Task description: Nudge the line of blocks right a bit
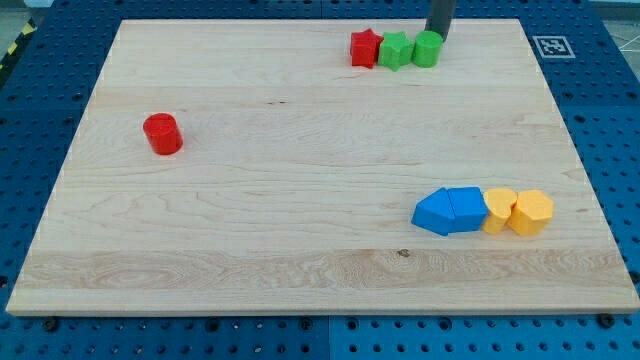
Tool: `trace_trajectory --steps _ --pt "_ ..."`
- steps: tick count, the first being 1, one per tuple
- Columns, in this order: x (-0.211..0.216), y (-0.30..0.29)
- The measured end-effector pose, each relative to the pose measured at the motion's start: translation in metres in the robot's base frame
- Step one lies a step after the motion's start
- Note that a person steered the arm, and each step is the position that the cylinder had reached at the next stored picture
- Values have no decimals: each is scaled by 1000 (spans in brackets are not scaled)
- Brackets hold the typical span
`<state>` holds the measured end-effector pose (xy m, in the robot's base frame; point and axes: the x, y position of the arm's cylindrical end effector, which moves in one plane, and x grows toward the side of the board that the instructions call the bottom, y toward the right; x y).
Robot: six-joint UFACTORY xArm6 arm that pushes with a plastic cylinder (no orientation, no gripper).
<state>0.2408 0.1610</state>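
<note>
My tip (437, 38) is at the view's top, touching or almost touching the upper right side of a green cylinder (426, 50). That cylinder ends a short row with a green star (396, 50) in the middle and a red star (366, 47) on the left, all touching. A second row lies at the lower right: a blue wedge-like block (433, 212), a second blue block (467, 209), a yellow block (498, 210) and a yellow hexagonal block (532, 212), touching side by side.
A red cylinder (161, 134) stands alone at the view's left. The wooden board (300, 200) lies on a blue perforated table. A marker tag (551, 45) sits just past the board's upper right corner.
</note>
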Motion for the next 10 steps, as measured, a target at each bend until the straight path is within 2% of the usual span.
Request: trace_trajectory --steps 1,2,3,4,5,6,9,10 --pt "3 1" --pt "-19 13" --pt "-16 37" --pt "15 52" --pt "24 45" --pt "-18 9" --pt "-19 -124" --pt "-18 -143"
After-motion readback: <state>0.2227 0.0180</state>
